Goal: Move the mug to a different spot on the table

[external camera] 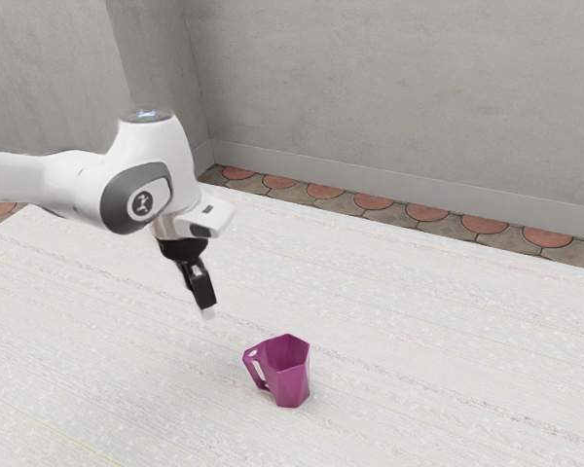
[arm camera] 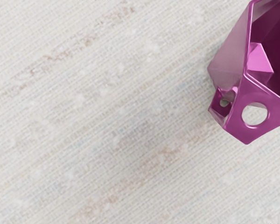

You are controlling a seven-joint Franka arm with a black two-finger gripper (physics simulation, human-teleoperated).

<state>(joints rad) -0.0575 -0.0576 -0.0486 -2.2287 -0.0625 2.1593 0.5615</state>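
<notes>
One mug (external camera: 282, 370) was all this job concerned, and as far as the views showed, none of the move had been made. The magenta, faceted mug stood upright on the pale table (external camera: 448, 321), mouth open to the ceiling, at about six o'clock from the middle of the exterior view. Its handle (external camera: 256, 368) pointed toward nine o'clock, on the side nearer the arm.

The gripper (external camera: 206, 309) hung in the air above the table, tilted, with its tip aimed down toward five o'clock. The mug lay at roughly four to five o'clock from that tip, near but clearly apart, with bare table between them. Nothing was held. Whether the pincer was spread or pressed together could not be told: it was seen edge-on as a single dark shape.

From the wrist view, the mug (arm camera: 245, 79) sat off to one side of the hand rather than beneath it, its pierced handle (arm camera: 252, 114) turned toward the camera and woven-looking table (arm camera: 107, 116) under the hand.

By my reading, the work stood at the approach. What remained was everything that counted: bringing the hand over the mug, closing on a wall or the handle, lifting, carrying it across, and setting it down upright somewhere else on the table.
</notes>
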